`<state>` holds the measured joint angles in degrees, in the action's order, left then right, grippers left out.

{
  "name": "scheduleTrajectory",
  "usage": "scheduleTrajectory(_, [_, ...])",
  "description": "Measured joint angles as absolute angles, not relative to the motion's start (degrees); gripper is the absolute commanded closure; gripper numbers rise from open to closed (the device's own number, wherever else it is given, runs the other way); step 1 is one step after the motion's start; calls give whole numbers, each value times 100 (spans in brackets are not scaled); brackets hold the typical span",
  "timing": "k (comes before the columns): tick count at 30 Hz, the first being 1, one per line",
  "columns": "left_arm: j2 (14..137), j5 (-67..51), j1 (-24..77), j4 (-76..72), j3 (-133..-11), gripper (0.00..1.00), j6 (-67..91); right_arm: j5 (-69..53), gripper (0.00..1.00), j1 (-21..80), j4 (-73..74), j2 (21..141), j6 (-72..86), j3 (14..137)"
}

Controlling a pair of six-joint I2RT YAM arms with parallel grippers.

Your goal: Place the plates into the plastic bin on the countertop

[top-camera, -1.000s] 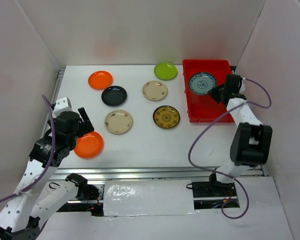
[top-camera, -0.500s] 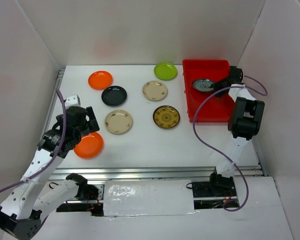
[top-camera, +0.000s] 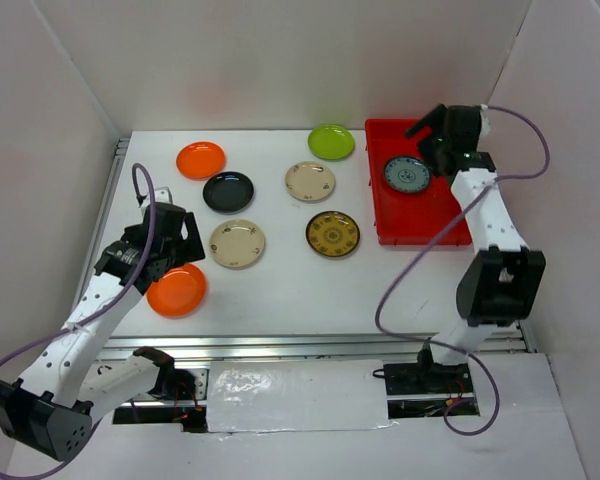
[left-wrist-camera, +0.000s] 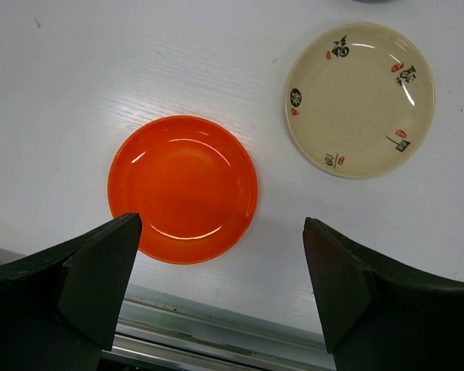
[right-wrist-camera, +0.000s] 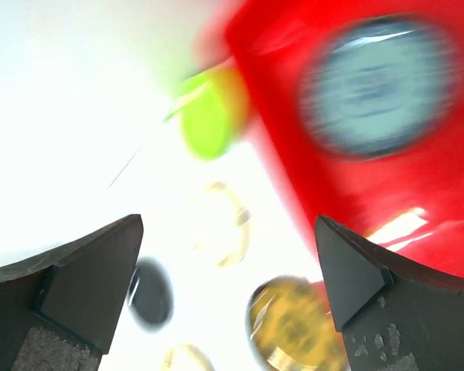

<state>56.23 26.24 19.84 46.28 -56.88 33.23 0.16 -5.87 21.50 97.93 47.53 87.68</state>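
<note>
Whereas a moment ago I reached low over its right wall, the glossy red, low-walled plastic bin (top-camera: 420,232) on the flat white countertop (top-camera: 280,290) now holds the round blue-white plate (top-camera: 407,174) lying flat, below my right pincer (top-camera: 427,125), risen and spread empty. My left pincer (left-wrist-camera: 224,270) gapes empty over the shiny orange plate (left-wrist-camera: 182,188).

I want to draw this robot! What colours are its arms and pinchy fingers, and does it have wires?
The left arm and the right arm are white tubes with chunky black joints. Each trails a looping purple cable. The left gripper and the right gripper are black, each with two broad wedge-shaped fingers.
</note>
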Motion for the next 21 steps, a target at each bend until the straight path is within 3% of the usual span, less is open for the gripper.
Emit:
scheduleTrajectory(3, [5570,2628,1811,4626,-5688,1,3345,290,0,644,1977,8689,4375,8433])
scheduleTrajectory(6, [5509,2755,1675,4678,-5688,1,3454,187,1,2082,1575,7660,4230,7212])
scheduleTrajectory(9, [5413,3020,1573,4805,-5688,1,3634,113,3,3015,1334,7443,4346,6167])
scheduleTrajectory(15, [5148,3286,1474,4963,-5690,1,3793,-123,7,4075,416,9249,4871,5406])
scheduleTrajectory(21, [4952,3264,1474,4925,-5690,1,3776,-447,12,4508,-217,10687,5190,6292])
